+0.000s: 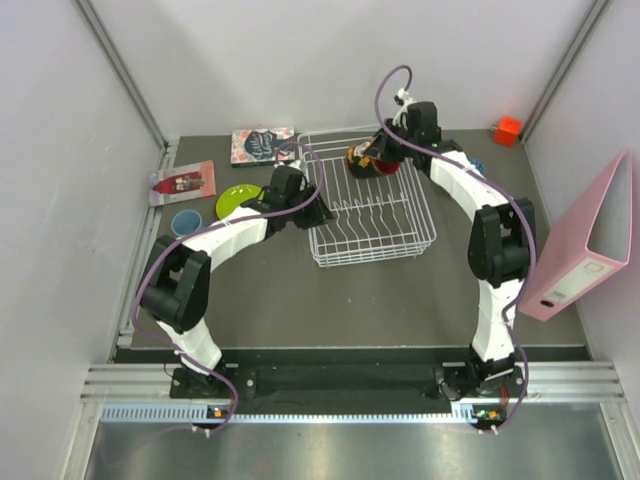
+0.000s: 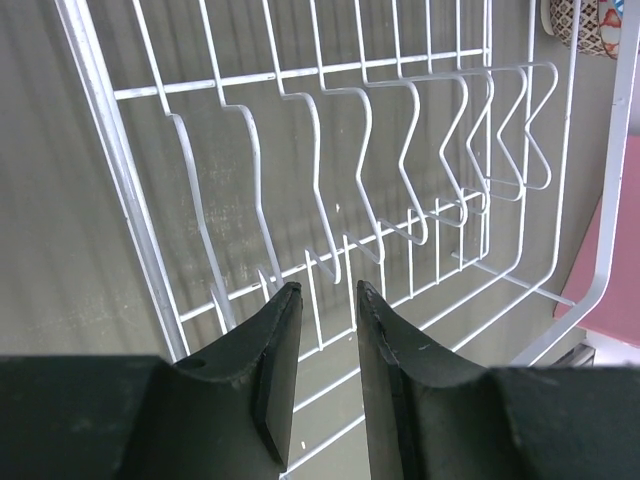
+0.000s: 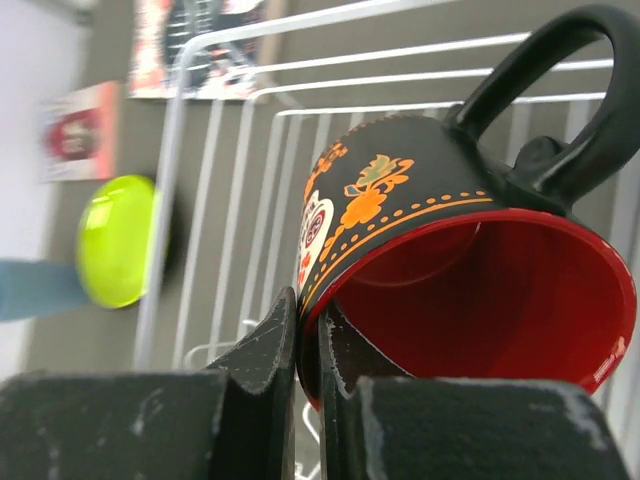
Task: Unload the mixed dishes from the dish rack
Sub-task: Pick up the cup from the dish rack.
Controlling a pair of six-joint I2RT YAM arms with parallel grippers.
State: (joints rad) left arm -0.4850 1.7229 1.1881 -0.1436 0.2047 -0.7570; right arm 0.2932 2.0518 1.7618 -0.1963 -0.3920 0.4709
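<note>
The white wire dish rack (image 1: 372, 215) stands mid-table. My right gripper (image 1: 374, 163) is shut on the rim of the black cartoon mug (image 1: 360, 160) over the rack's far end. In the right wrist view one finger is inside the red interior and one outside, and the mug (image 3: 420, 190) is tilted with its handle up. My left gripper (image 1: 322, 213) is at the rack's left side. In the left wrist view it (image 2: 325, 296) is open a little and empty over the rack's prongs (image 2: 330, 190). The lime-green plate (image 1: 238, 201) and pale blue cup (image 1: 186, 221) sit left of the rack.
Two printed cards (image 1: 262, 143) (image 1: 183, 182) lie at the far left. An orange-red block (image 1: 507, 130) sits at the far right corner. A pink binder (image 1: 590, 240) leans on the right wall. The edge of a patterned bowl (image 2: 588, 15) shows beyond the rack.
</note>
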